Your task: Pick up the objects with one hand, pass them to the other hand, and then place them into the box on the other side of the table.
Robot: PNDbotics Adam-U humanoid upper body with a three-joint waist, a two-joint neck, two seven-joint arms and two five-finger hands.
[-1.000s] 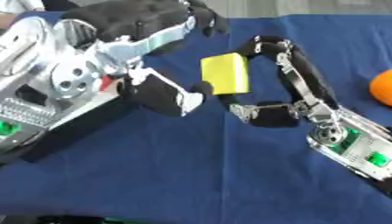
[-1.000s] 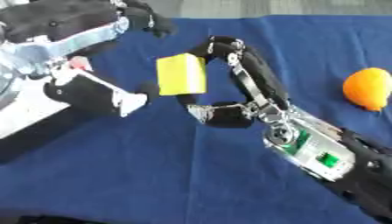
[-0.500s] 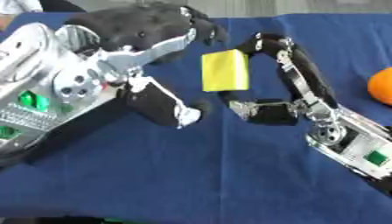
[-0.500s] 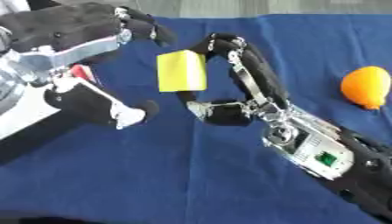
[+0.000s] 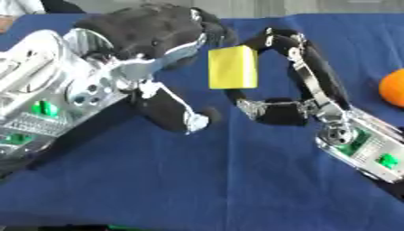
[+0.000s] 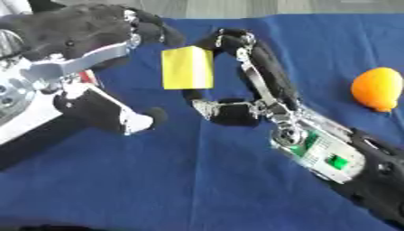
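Setting is looking like a robot test bench or lab: a work table (image 6: 236, 194) is lying under a plain blue cloth, and exposed silver joints and green circuit boards are showing on both arms. Nothing domestic is appearing in view.

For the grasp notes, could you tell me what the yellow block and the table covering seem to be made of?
Yellow block: probably foam or sponge, judging by its matte, even colour and soft rounded corners, though rigid plastic is possible. Table covering: blue woven cloth, matte, with faint folds.
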